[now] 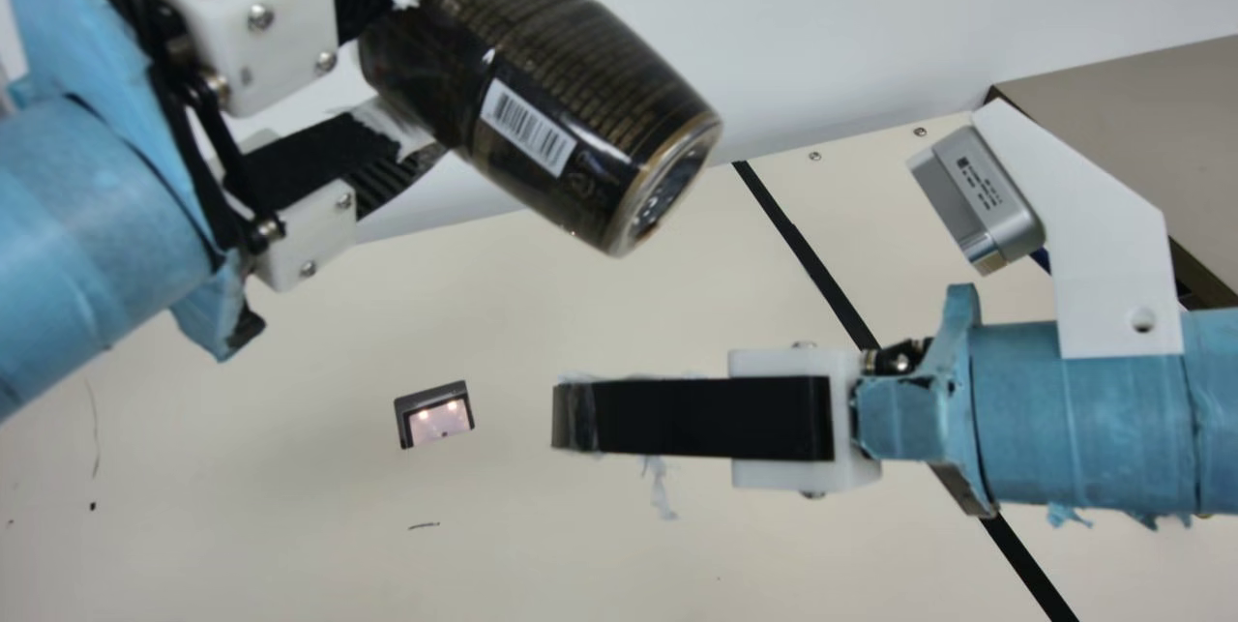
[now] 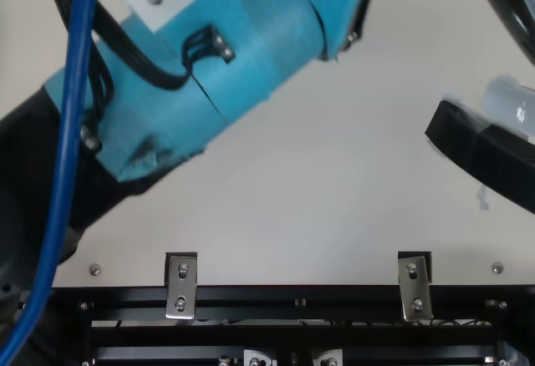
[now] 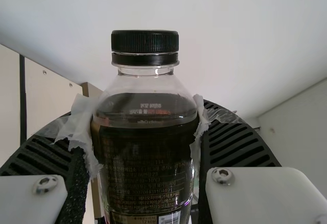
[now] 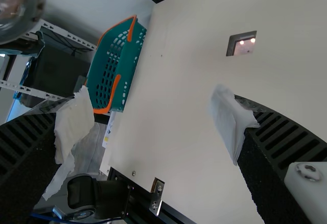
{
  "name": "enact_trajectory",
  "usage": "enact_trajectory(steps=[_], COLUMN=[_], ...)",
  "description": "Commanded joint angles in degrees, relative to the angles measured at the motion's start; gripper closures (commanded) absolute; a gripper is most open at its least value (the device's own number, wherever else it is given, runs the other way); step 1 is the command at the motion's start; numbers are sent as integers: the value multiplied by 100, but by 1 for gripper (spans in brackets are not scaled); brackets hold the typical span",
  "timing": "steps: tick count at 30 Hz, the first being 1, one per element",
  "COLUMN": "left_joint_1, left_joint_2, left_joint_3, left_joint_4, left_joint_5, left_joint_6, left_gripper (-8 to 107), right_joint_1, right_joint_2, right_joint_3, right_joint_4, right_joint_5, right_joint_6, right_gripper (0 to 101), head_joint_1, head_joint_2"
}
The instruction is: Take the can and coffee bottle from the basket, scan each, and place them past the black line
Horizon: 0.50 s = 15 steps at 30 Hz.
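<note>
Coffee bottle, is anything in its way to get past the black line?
Partly: the right arm hangs over the black line in the main view. Between the coffee bottle, held in the left gripper, and the line's upper end, I see nothing in the way.

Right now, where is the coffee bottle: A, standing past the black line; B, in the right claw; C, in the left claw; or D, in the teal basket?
C: the left claw has the coffee bottle between its fingers, tilted, with its barcode showing in the main view.
</note>
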Motion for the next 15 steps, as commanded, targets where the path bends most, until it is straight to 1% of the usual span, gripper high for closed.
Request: enact_trajectory(steps=[1, 15], left_joint_1=[-52, -172], left_joint_2=[-23, -307], left_joint_3=[-3, 90], left_joint_4=[-11, -257], left_joint_5=[5, 256], left_joint_6=[-77, -427], left_gripper=[89, 89], right_joint_1=[0, 0], right_joint_2=[0, 0], right_joint_3=[0, 0], right_joint_4=[0, 0], right_joint_5=[0, 0], right_joint_6=[0, 0], right_gripper=[0, 0], head_joint_1=[-4, -4], head_joint_2=[-98, -98])
